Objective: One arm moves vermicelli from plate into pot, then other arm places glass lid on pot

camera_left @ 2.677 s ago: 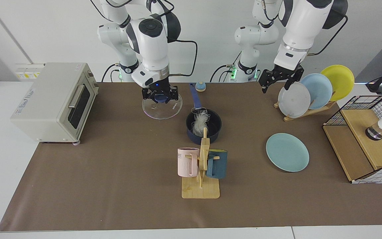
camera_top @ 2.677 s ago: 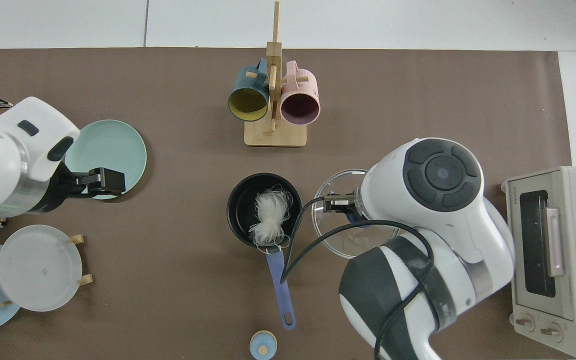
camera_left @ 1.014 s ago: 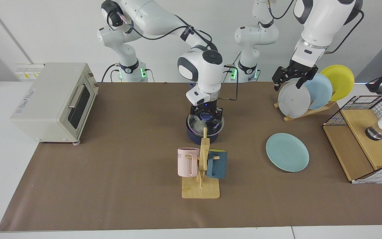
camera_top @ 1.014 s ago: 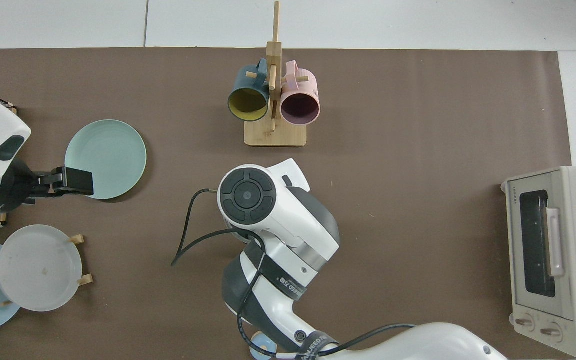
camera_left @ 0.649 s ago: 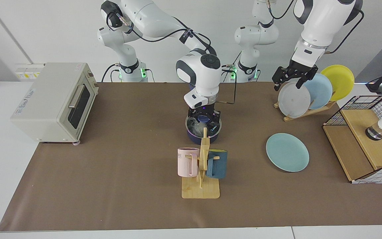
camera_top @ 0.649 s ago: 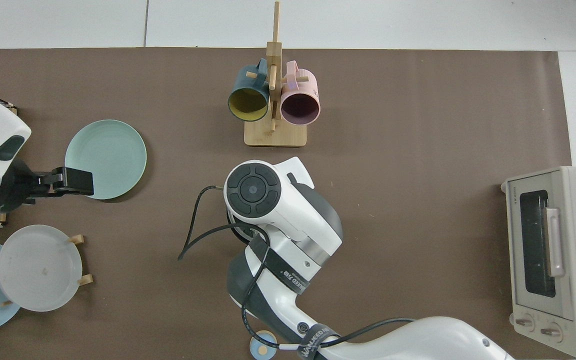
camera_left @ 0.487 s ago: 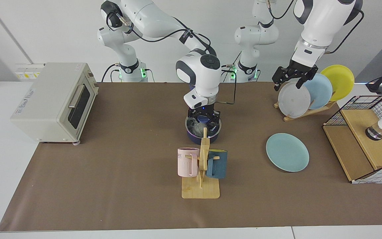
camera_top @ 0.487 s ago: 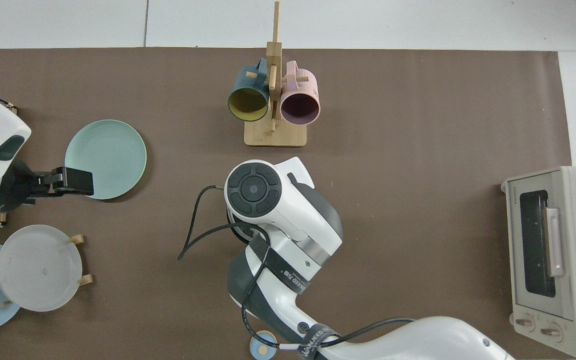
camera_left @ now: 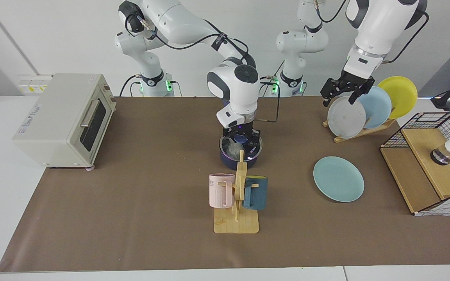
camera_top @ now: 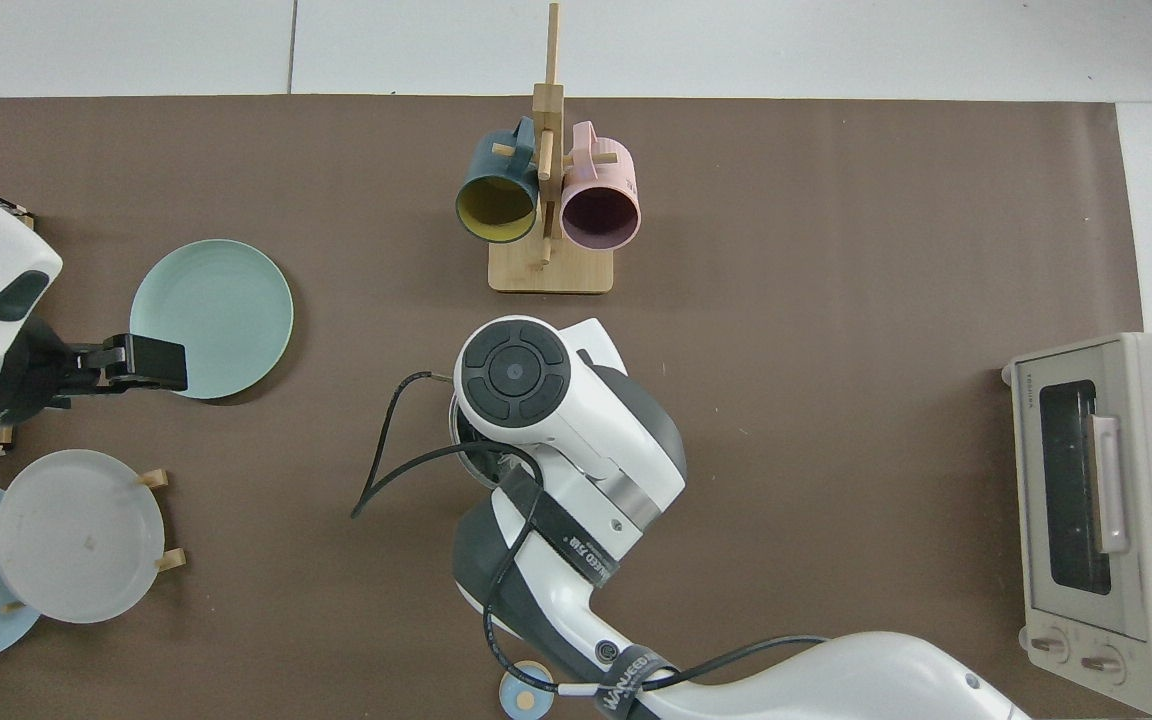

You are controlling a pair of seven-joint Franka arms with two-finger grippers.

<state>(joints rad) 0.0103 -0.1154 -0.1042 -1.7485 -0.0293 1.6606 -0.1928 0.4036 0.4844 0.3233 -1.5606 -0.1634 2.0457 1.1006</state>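
The dark navy pot [camera_left: 227, 159] stands mid-table behind the mug rack, with the glass lid [camera_left: 257, 148] sitting on its rim. Through the glass the white vermicelli [camera_left: 232, 148] shows inside. My right gripper [camera_left: 242, 139] reaches straight down over the pot, shut on the lid's blue knob [camera_left: 242, 137]. In the top view the right arm [camera_top: 536, 400] covers the pot, lid and vermicelli almost entirely. The teal plate [camera_left: 338, 178] [camera_top: 211, 318] lies bare on the mat. My left gripper [camera_left: 343, 94] [camera_top: 148, 362] waits open, raised above the plate rack.
A toaster oven [camera_left: 63, 117] stands at one end of the mat. A wooden mug rack [camera_left: 237, 195] with pink and dark blue mugs is just in front of the pot. A plate rack [camera_left: 369, 107] holds white, pale blue and yellow plates, beside a wire-and-wood box [camera_left: 428, 164].
My right arm carried the lid from above the mat beside the toaster oven over to the pot and set it on the rim. The left gripper lifted slightly toward the plate rack, then held still.
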